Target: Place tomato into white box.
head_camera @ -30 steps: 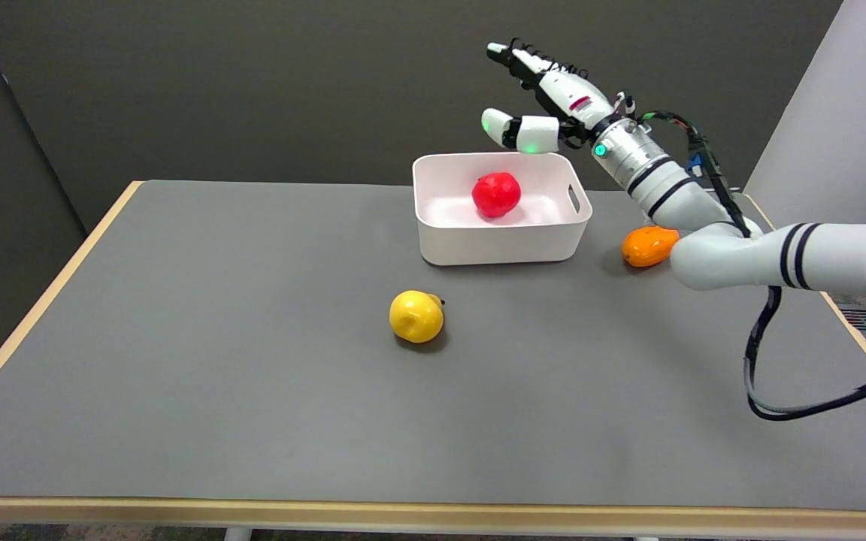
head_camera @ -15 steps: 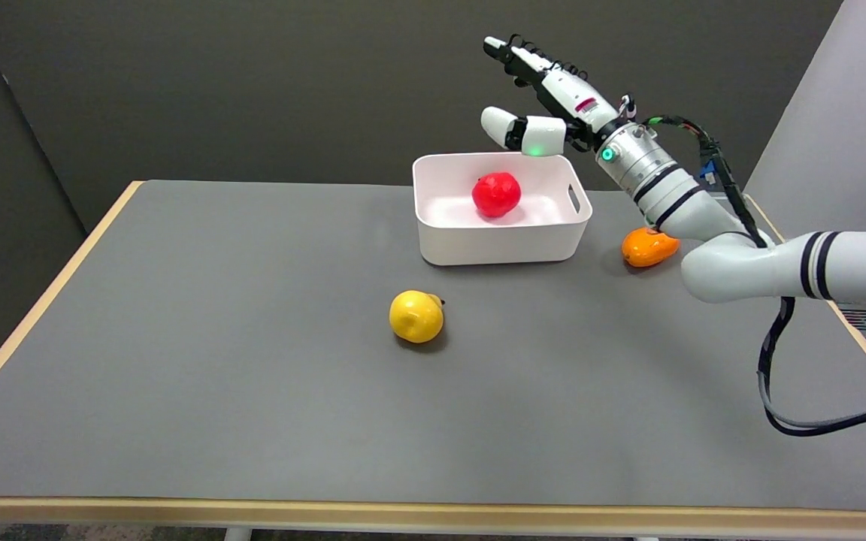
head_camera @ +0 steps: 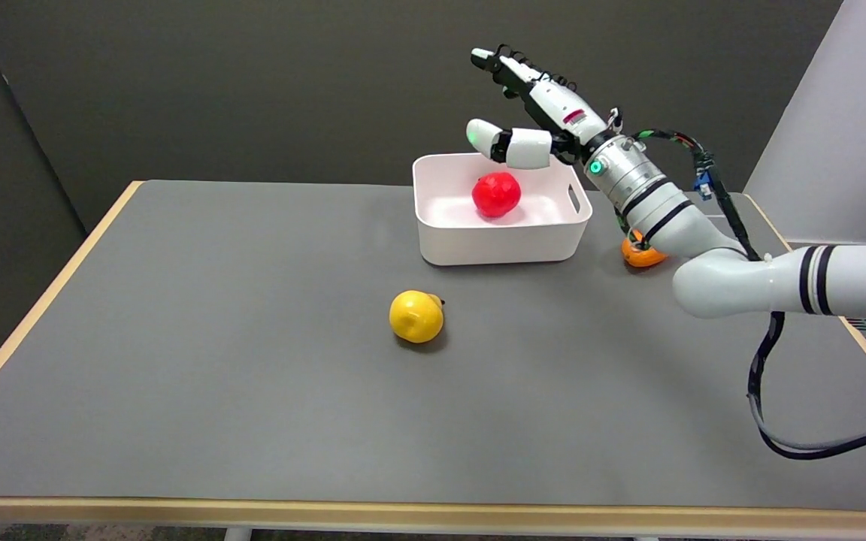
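A red tomato (head_camera: 496, 194) lies inside the white box (head_camera: 499, 239), which stands at the back of the grey table. My right hand (head_camera: 532, 113) hovers in the air above the box's far right side. Its fingers are spread apart and it holds nothing. The thumb reaches left over the box, well above the tomato, while the other fingers point up and away.
A yellow fruit (head_camera: 416, 316) sits on the table in front of the box. An orange fruit (head_camera: 642, 255) lies right of the box, partly hidden behind my forearm. A black cable (head_camera: 771, 391) hangs from the arm over the table's right side.
My right hand has drifted slightly left and the forearm has swung in front of the orange fruit, covering more of it. The tomato, box and yellow fruit have not moved.
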